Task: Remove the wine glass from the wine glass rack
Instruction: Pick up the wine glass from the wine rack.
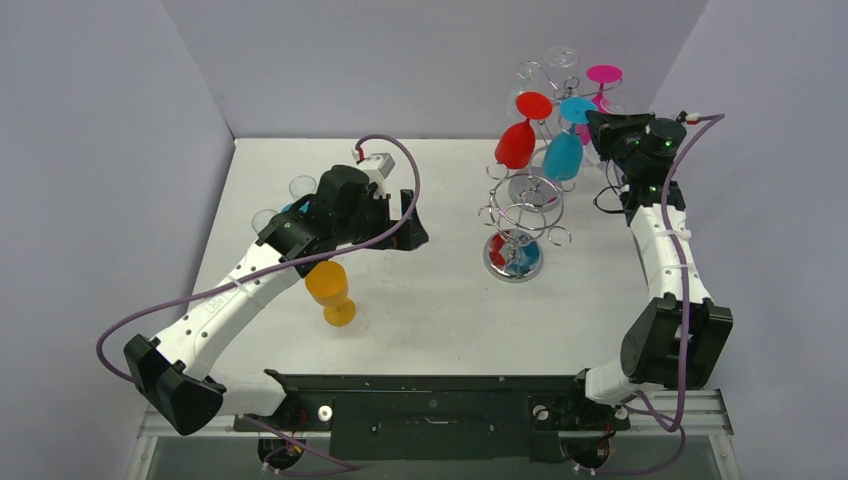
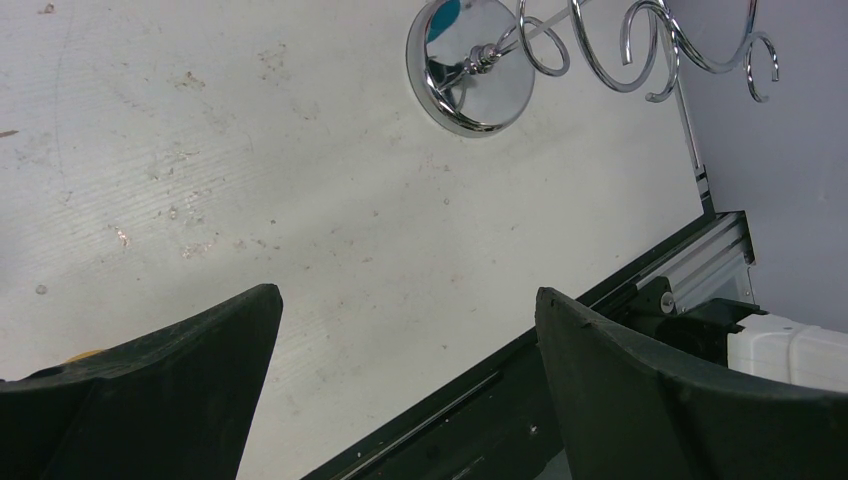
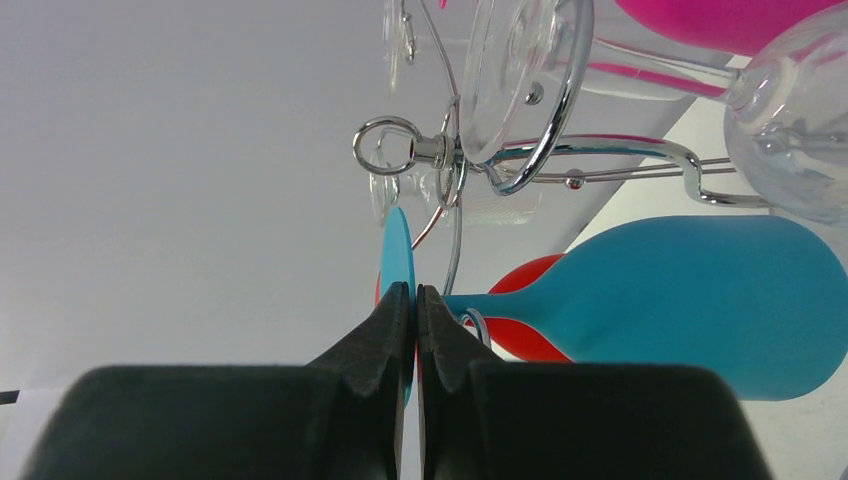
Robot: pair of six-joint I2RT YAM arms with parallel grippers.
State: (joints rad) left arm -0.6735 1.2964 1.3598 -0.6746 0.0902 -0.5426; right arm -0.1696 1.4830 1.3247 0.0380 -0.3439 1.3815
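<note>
Rack (image 1: 528,206) of chrome wire stands on the right half of the table (image 1: 440,310), and I see glasses hanging from its arms bowl-down: a red glass (image 1: 515,146), a pink glass (image 1: 604,76), clear ones, and the blue wine glass (image 1: 563,156) on the side facing my right arm. The blue wine glass hangs on the rack, tilted, just beside the red glass.

My right gripper (image 3: 413,292) is up at the rack's top. Its jaws are pressed together on the thin rim of the blue foot disc (image 3: 397,250), which slips between the fingertips in the right wrist view. The blue bowl lies to the right of the fingers there.

My left gripper (image 2: 408,295) hangs over bare table left of the rack, jaws spread wide and holding nothing; the rack's round mirrored base (image 2: 470,65) shows ahead of it. An orange glass (image 1: 328,283) stands on the table near the left arm.
</note>
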